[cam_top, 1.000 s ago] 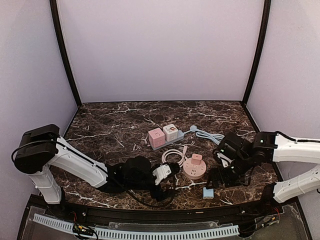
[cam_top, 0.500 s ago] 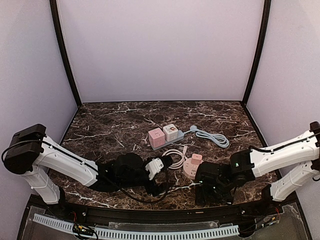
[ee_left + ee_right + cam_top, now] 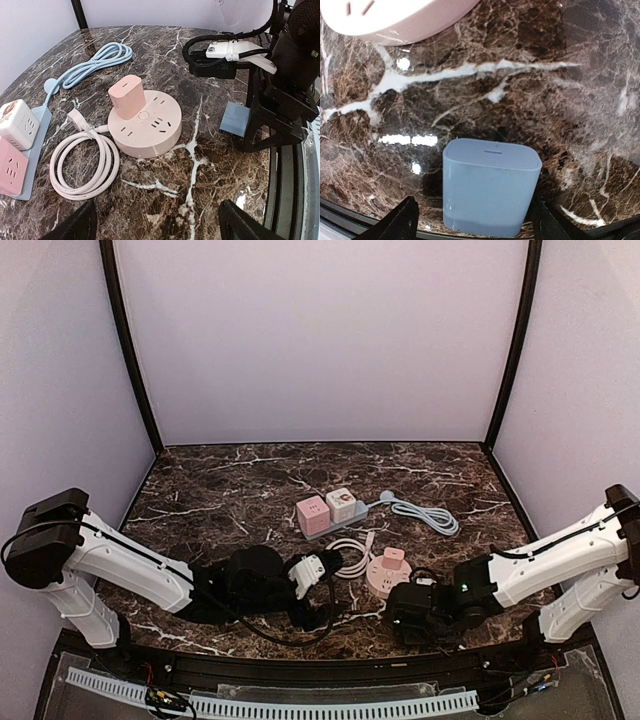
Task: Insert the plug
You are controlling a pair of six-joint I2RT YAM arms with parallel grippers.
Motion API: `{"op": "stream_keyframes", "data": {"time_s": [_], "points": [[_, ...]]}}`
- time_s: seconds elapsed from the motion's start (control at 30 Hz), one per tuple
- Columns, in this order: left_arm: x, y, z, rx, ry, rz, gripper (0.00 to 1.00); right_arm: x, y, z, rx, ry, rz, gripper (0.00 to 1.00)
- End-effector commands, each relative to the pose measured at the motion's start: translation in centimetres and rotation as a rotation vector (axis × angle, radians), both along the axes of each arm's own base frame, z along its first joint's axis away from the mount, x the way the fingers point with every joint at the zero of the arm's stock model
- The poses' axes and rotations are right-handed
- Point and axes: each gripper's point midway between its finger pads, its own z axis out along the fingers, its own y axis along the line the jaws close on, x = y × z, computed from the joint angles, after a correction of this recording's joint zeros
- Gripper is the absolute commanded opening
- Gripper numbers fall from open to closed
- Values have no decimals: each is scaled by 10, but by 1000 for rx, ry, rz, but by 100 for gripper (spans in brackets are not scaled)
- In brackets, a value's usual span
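Note:
The plug, a small light-blue cube [image 3: 490,185] with a slot on top, stands on the marble between the fingers of my right gripper [image 3: 472,220]. The jaws are open: the left finger is clearly apart from it, the right finger close to its side. In the left wrist view the blue plug [image 3: 235,119] shows under the right gripper. The top view hides it beneath my right gripper [image 3: 412,615]. The round pink socket [image 3: 388,578] lies just beyond, with a pink adapter [image 3: 126,96] plugged in. My left gripper [image 3: 330,588] hovers open and empty left of the socket.
A coiled white cable [image 3: 82,160] lies beside the round socket. Farther back a grey power strip [image 3: 330,512] carries a pink and a white cube, and its pale blue cord [image 3: 425,512] is looped to the right. The table's front edge runs just in front of the plug.
My right arm has swung left and down over the blue plug, and its jaws have narrowed a little around it. The left arm has drawn slightly left.

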Motion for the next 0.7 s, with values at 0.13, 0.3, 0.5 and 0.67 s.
{"op": "stream_keyframes", "data": {"time_s": [0.13, 0.3, 0.5, 0.67], "points": [[-2, 5, 2, 4, 0, 1, 84, 2, -15, -21, -79, -61, -46, 65], [-2, 6, 3, 1, -2, 2, 84, 0, -21, -21, -126, -75, -40, 60], [-2, 6, 2, 2, 1, 1, 84, 3, -31, -24, -166, -105, -55, 56], [-2, 6, 2, -1, 1, -1, 84, 5, -36, -27, -189, -119, -60, 53]]}}
